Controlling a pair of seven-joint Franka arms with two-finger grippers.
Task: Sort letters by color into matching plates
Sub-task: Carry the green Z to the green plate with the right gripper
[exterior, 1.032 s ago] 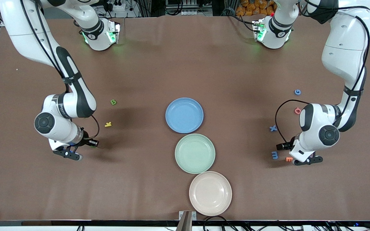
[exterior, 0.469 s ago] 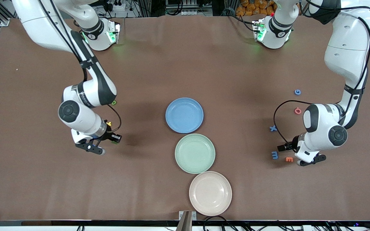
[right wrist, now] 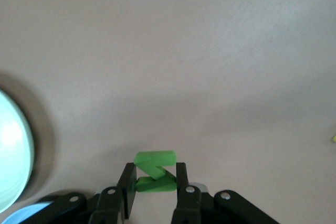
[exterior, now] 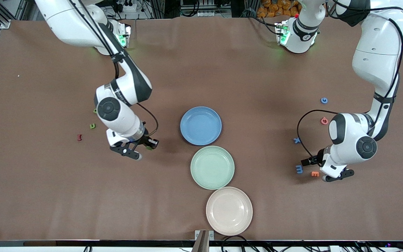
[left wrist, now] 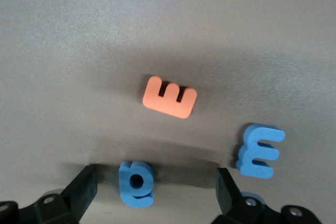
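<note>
Right gripper pinches a green letter above the table, near the green plate (its matching colour). Left gripper, fingers spread wide, hangs over a blue letter, waiting.

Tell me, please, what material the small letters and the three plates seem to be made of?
The orange E, the blue E and the green letter held in the right gripper look like soft matte foam: thick, blunt edges, no shine. The blue plate, green plate and beige plate look like matte plastic, possibly melamine or a fibre composite: even colour, dull surface.
</note>
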